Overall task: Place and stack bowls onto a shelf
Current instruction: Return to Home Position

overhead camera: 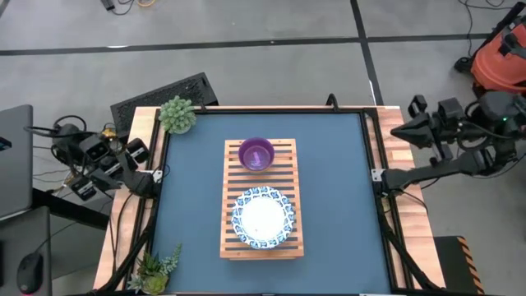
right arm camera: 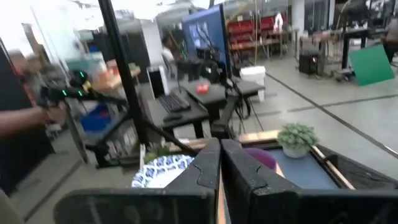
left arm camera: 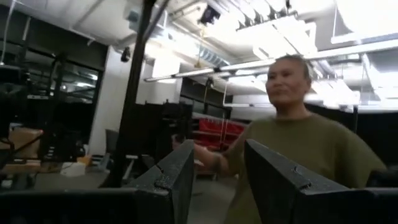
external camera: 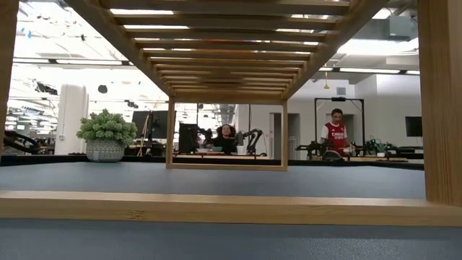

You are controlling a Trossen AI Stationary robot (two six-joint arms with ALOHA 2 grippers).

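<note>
In the high view the light-wood slatted shelf (overhead camera: 260, 199) stands in the middle of the dark blue tabletop. A purple bowl (overhead camera: 256, 154) sits upright on its far half. A white dish with a blue patterned rim (overhead camera: 263, 218) lies on its near half. No yellow, teal or red bowl is in view. My left arm (overhead camera: 107, 164) is folded beyond the table's left edge, its gripper (left arm camera: 217, 174) open and aimed into the room. My right arm (overhead camera: 448, 131) is folded beyond the right edge. Its gripper (right arm camera: 221, 163) is shut and faces the dish (right arm camera: 161, 169) and purple bowl (right arm camera: 262, 158) from afar.
One small green potted plant (overhead camera: 177, 113) stands at the table's far left corner and another (overhead camera: 156, 267) at the near left corner. The low view looks through the shelf's frame (external camera: 231, 94). A person in an olive shirt (left arm camera: 305, 149) stands before the left gripper; other people are far behind.
</note>
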